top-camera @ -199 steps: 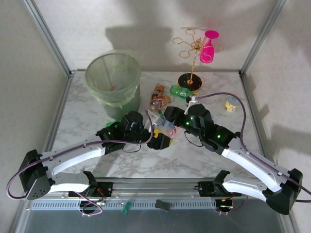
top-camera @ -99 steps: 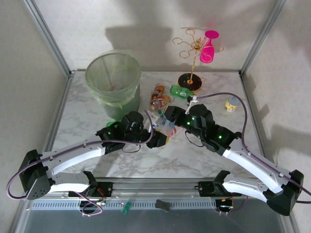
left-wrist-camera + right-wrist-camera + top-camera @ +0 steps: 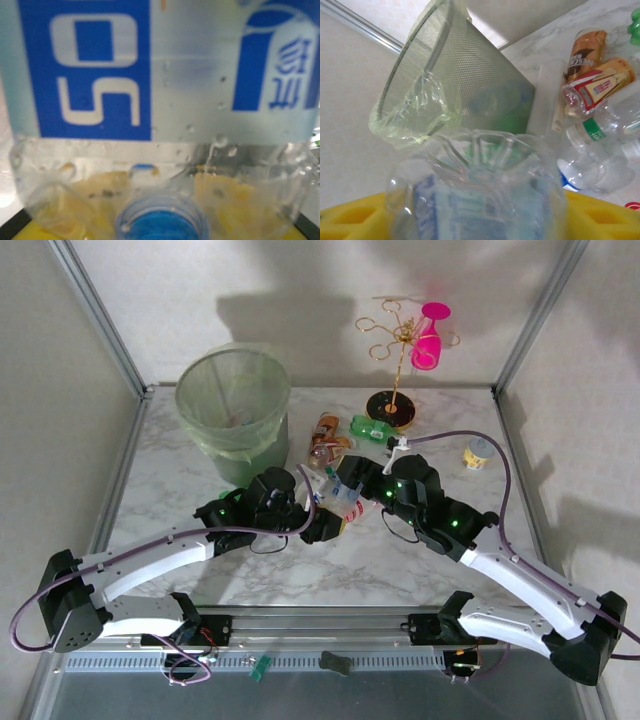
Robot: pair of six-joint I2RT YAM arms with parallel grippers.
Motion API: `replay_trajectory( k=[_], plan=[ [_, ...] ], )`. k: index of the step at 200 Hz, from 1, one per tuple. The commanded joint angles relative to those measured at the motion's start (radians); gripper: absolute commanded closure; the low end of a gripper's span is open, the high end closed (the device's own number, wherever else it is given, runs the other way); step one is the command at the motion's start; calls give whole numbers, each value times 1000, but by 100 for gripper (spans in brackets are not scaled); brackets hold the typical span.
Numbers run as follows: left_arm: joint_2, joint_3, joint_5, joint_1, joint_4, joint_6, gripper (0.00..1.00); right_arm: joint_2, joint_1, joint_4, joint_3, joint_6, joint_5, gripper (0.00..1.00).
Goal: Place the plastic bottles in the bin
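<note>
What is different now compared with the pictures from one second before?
The left gripper, open before, has closed on the clear bottle. The right gripper, around the bottle's base, barely shifted; whether it has let go is unclear. The bin and the other bottles stayed put.

Desk [image 3: 170, 490]: white marble-pattern top, grey veining, matte, evenly lit. Seen again in the right wrist view [image 3: 560, 30], same veining.

Back wall [image 3: 300, 270]: plain off-white, carrying soft grey shadows [image 3: 265, 320]. Side walls, left [image 3: 50, 440] and right [image 3: 600, 440], are the same pale tone.

Two aluminium posts, left [image 3: 100, 315] and right [image 3: 540, 315], rise slanting from the desk's far corners.

Metal rail [image 3: 330, 624] runs along the near edge.
</note>
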Motion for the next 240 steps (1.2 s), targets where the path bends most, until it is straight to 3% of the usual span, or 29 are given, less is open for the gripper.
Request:
replay_trajectory(
  k=[1,8,39,75,104,164,216,240],
  plan=[
    [-43,77,-108,17,-52,46,100,-38,5,-66,36,-52,56,20],
    [-49,86,-116,30,-64,47,100,-47,5,-70,38,-67,58,15],
    [-84,119,-124,88,-83,39,100,-105,5,-71,32,-118,61,7],
    [-97,201,-170,125,-133,69,100,-172,4,-81,15,-150,87,8],
    [-68,313,-293,173,-171,59,100,-208,4,-89,1,-156,112,8],
    [69,535,-410,302,-201,0,100,-220,5,-102,-20,-155,127,9],
    [219,635,-406,461,-222,-105,100,-241,5,-100,-45,-168,152,9],
    [281,657,-469,502,-234,-128,100,-235,5,-108,-45,-176,162,9]
  ],
)
